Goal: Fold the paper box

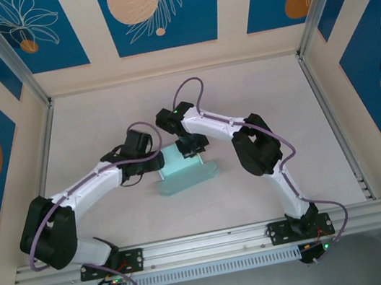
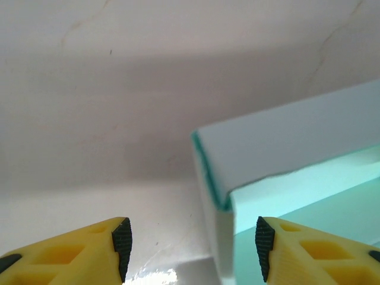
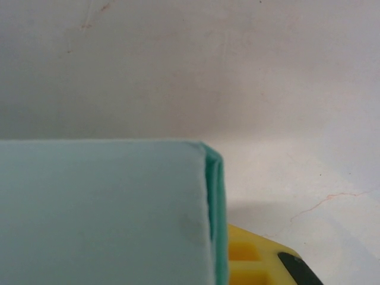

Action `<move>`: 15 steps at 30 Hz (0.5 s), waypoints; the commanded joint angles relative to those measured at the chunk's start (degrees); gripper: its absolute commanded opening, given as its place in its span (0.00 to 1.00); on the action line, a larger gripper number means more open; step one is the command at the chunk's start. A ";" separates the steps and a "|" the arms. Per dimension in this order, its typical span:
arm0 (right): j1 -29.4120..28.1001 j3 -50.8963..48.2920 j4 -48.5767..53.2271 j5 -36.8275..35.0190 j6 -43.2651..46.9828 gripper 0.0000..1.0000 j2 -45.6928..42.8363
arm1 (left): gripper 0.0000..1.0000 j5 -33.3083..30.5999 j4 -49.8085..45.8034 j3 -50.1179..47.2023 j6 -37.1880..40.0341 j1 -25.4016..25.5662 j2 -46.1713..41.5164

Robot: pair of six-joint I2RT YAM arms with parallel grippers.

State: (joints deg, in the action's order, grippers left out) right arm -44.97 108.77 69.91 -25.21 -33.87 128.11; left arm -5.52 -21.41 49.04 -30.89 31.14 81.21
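The paper box is pale light-blue card, partly folded, and lies in the middle of the table. My left gripper is at its left end, and in the left wrist view the left gripper is open. An upright corner of the paper box stands between its fingers, nearer the right one and touching neither. My right gripper is shut on the wall at the box's right end. The right wrist view has a folded panel of the paper box hiding one finger. The other yellow finger lies against the doubled edge.
The table is pale and bare, with metal rails along its sides and a rail at the near edge carrying both arm bases. Patterned blue walls close in the back and sides.
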 commanded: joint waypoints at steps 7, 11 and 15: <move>1.58 0.89 5.94 -0.75 7.16 0.12 3.97 | 0.65 1.23 1.07 1.56 0.69 -0.30 -3.15; 2.47 1.83 6.31 0.27 10.15 0.22 4.69 | 0.71 0.80 1.63 2.29 1.06 -0.61 -3.47; 3.48 3.68 5.68 1.02 12.56 0.28 5.12 | 0.73 0.82 2.09 2.51 1.67 -1.88 -3.95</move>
State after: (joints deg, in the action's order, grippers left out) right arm -42.24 110.45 73.12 -24.01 -24.51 131.87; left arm -5.26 -20.12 50.06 -30.72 30.57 78.26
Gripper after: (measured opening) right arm 0.271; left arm 0.730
